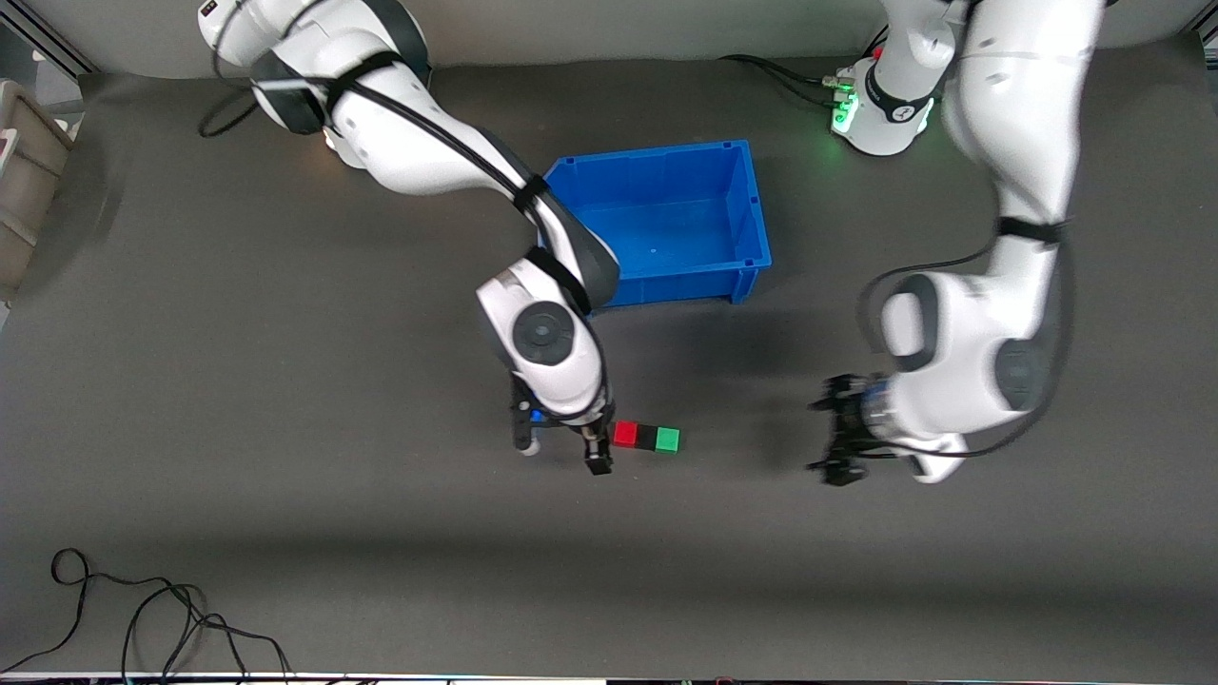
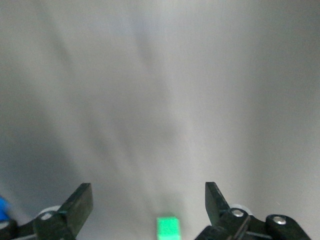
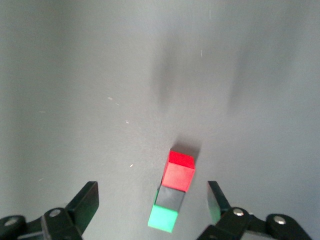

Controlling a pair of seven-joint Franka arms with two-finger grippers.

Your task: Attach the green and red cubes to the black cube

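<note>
The red cube [image 1: 625, 435], black cube [image 1: 647, 437] and green cube [image 1: 668, 439] lie joined in one row on the dark table, black in the middle. My right gripper [image 1: 561, 455] is open and empty just beside the red end of the row. The right wrist view shows the red cube [image 3: 179, 170], black cube [image 3: 170, 196] and green cube [image 3: 163, 218] in line between the open fingers of the right gripper [image 3: 151, 195]. My left gripper [image 1: 826, 436] is open and empty, apart from the green end, toward the left arm's end of the table. In its wrist view the left gripper [image 2: 149, 195] sees only the green cube [image 2: 168, 227].
An empty blue bin [image 1: 752, 205] stands farther from the front camera than the cubes. A grey box [image 1: 24, 190] sits at the right arm's end of the table. Loose black cables [image 1: 143, 609] lie near the front edge.
</note>
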